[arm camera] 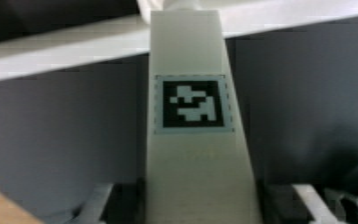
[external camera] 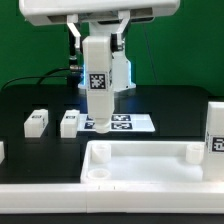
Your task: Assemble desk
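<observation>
My gripper (external camera: 98, 50) is shut on a white square leg (external camera: 97, 85) with a black-and-white tag. It holds the leg upright above the left side of the white tabletop. In the wrist view the leg (arm camera: 194, 120) fills the middle and runs away from the camera between my fingers (arm camera: 91, 205). The white tabletop (external camera: 140, 165) with raised rim and corner sockets lies at the front of the table. Two more legs (external camera: 38, 121) (external camera: 69, 122) lie on the black table at the exterior view's left. Another leg (external camera: 215, 128) stands at the exterior view's right edge.
A white part (external camera: 2, 152) shows at the exterior view's left edge. The robot's base and cables stand at the back behind the marker board. The green wall closes the back.
</observation>
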You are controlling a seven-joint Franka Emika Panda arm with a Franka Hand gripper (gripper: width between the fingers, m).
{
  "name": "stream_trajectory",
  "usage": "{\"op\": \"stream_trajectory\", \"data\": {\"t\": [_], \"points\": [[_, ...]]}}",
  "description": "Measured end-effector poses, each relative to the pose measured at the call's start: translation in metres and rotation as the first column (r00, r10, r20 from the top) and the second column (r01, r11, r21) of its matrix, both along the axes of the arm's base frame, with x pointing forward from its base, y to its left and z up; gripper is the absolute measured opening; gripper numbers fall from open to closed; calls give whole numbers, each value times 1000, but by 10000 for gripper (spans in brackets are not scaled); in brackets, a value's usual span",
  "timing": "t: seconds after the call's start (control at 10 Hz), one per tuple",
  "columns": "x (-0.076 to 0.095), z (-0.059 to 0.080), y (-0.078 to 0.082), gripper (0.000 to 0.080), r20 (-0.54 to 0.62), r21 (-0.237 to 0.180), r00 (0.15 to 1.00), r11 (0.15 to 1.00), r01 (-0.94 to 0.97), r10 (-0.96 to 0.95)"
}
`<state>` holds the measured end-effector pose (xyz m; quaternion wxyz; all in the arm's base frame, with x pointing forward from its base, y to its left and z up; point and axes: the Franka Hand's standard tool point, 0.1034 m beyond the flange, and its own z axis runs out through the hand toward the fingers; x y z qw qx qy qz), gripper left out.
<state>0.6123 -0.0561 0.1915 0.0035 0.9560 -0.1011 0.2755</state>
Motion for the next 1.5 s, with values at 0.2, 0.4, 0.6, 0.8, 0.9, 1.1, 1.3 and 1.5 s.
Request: {"op": "stream_trajectory", "data": {"t": [0.2, 0.4, 0.6, 0.8, 0.9, 1.1, 1.3, 1.5], "points": [[0, 1, -8, 291, 124, -68, 992, 998, 21, -12], [4, -5, -2, 291, 93, -55, 996, 998, 10, -5], [16, 1, -3, 291, 67, -35, 998, 999, 2, 0], [20, -3, -14, 291, 1, -14, 1000, 1000, -9, 9], [21, -6, -14, 291, -2, -12, 1000, 1000, -9, 9], [20, -23, -2, 291, -4, -17, 1000, 1000, -17, 16], [19, -37, 6, 291, -12, -23, 1000, 999, -26, 25], [17, -44, 9, 291, -24, -24, 999, 999, -32, 31]]}}
